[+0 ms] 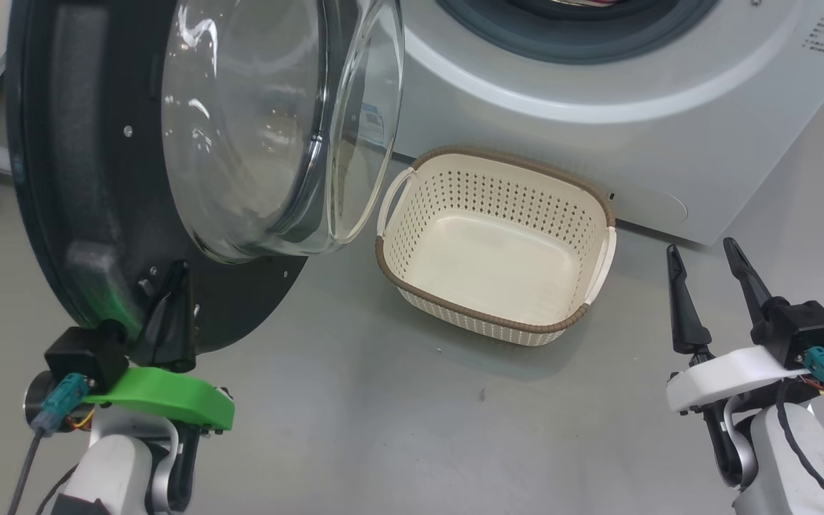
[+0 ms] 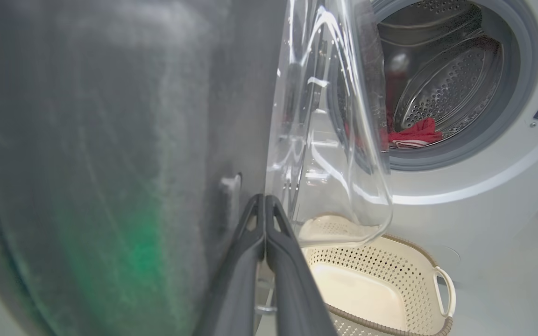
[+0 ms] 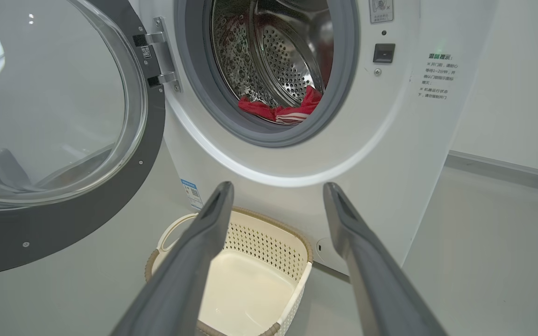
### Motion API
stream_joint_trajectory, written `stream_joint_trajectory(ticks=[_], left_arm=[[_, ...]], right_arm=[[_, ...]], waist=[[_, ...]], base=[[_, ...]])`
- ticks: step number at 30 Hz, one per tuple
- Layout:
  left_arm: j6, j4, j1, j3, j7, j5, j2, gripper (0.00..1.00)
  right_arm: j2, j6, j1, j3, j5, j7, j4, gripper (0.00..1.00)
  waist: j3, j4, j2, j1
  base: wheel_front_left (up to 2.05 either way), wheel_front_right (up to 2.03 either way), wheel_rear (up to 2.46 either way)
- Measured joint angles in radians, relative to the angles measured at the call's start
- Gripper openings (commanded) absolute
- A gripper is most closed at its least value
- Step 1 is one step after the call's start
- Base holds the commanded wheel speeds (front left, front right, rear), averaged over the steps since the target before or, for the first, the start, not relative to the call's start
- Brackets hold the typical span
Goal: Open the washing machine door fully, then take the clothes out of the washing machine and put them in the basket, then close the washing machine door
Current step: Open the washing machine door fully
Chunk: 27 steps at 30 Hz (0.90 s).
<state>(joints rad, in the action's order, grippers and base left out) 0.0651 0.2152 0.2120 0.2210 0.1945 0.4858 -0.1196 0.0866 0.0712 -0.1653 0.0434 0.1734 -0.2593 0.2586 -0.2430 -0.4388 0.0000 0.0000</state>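
Clothes (image 3: 276, 111), red with white stripe trim, lie in a small heap at the front bottom of the steel drum (image 3: 278, 60), just behind the grey rubber seal; the left wrist view shows the same red heap (image 2: 414, 133) past the edge of the door glass. The washing machine (image 1: 598, 129) stands on a grey floor (image 1: 383, 429) with its porthole uncovered. Its door (image 1: 61, 179) is swung well out on the hinge (image 3: 157, 56) at the porthole's left side, the glass bowl bulging toward the machine.

The basket (image 1: 498, 193) sits on the floor right in front of the machine, below the porthole and just beside the lower edge of the open door, and holds nothing.

The left jaws are pressed fully together with nothing between them. Their fingers (image 1: 169, 322) point up at the lower part of the door's black inner ring, close to a small fitting there. Whether the tips touch the ring cannot be told. In the left wrist view the two closed fingers (image 2: 287, 270) rise beside the dark door face (image 2: 110, 140).

The right jaws stand wide apart and empty, their fingers (image 1: 684, 307) above the floor to the right of the basket, apart from it and from the machine, aimed toward the machine's front.
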Motion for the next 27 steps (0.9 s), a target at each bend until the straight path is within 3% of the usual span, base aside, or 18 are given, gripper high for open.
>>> stream_joint_trajectory(ticks=[27], left_arm=[[0.019, 0.206, 0.145, -0.258, 0.053, 0.097, -0.056, 0.0]], right_arm=[[0.041, 0.007, -0.077, -0.022, -0.046, 0.0, -0.021, 1.0]], waist=[[-0.116, 0.018, 0.0, 0.0]], base=[[0.0, 0.0, 0.0]])
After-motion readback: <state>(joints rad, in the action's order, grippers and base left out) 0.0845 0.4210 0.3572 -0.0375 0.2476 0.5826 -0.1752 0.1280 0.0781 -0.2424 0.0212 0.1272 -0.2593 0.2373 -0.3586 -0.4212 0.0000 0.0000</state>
